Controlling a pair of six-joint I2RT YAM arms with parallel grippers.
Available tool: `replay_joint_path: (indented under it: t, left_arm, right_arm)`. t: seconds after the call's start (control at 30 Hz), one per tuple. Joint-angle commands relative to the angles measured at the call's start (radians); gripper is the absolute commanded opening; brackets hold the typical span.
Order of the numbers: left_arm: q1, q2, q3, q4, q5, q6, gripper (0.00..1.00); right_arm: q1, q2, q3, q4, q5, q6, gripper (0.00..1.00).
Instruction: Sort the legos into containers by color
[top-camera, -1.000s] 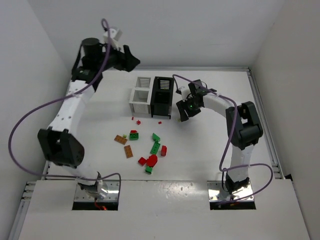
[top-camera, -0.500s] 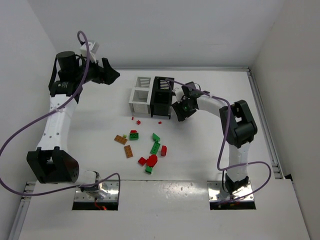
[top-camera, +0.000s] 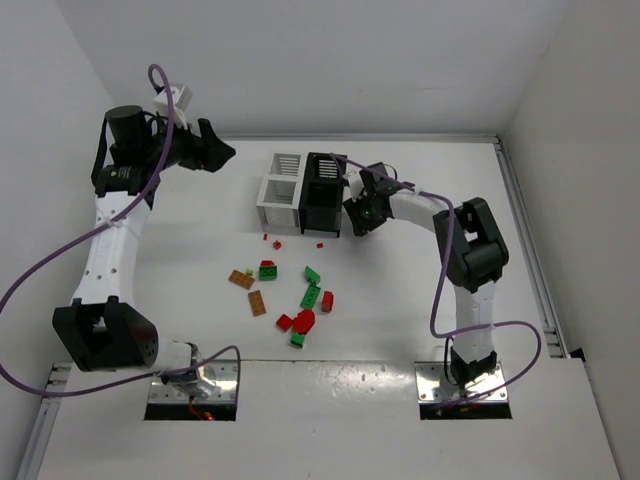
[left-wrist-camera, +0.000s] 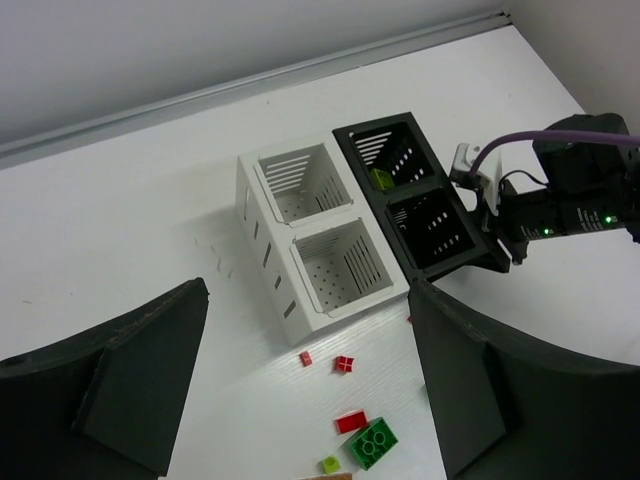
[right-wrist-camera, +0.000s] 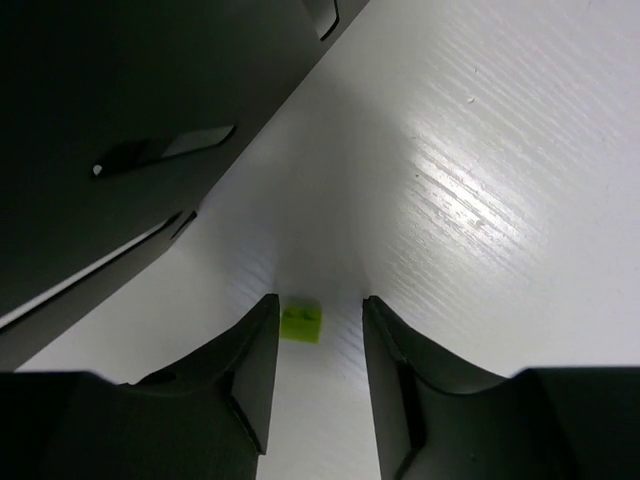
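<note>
Two white bins (top-camera: 281, 190) and a black bin (top-camera: 324, 190) stand together at the back; they also show in the left wrist view, white (left-wrist-camera: 265, 215) and black (left-wrist-camera: 445, 262). A yellow-green brick (left-wrist-camera: 383, 180) lies in the far black compartment. My right gripper (top-camera: 358, 215) is low beside the black bin (right-wrist-camera: 120, 120), open (right-wrist-camera: 320, 320), with a tiny yellow-green brick (right-wrist-camera: 301, 322) on the table between its fingers, nearer the left one. My left gripper (top-camera: 215, 152) is raised at the back left, open and empty (left-wrist-camera: 310, 370). Red (top-camera: 303, 321), green (top-camera: 311, 295) and orange-brown (top-camera: 258, 303) legos lie scattered mid-table.
In my left wrist view lie a green brick (left-wrist-camera: 372, 443), a flat red piece (left-wrist-camera: 351, 421), small red studs (left-wrist-camera: 344, 364) and a yellow-green stud (left-wrist-camera: 330, 464). White walls enclose the table on three sides. The right arm's purple cable (top-camera: 440, 290) loops by its base.
My left arm has swung left, away from the bins. My right gripper has moved left, close against the black bin's side.
</note>
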Motion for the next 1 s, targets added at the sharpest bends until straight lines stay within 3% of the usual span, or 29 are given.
replay_joint_path:
  t: [0.0, 0.17, 0.97]
  left_arm:
    - [0.020, -0.028, -0.014, 0.013, 0.030, 0.010, 0.88]
    - [0.020, -0.028, -0.024, 0.013, 0.030, 0.019, 0.88]
    - [0.029, -0.028, -0.033, 0.013, 0.040, 0.028, 0.88]
  right_arm:
    - [0.026, 0.036, 0.029, -0.008, -0.012, 0.018, 0.38]
    - [0.026, 0.036, 0.018, -0.021, 0.002, 0.018, 0.35]
    - [0.008, -0.013, -0.098, -0.064, 0.065, 0.045, 0.33]
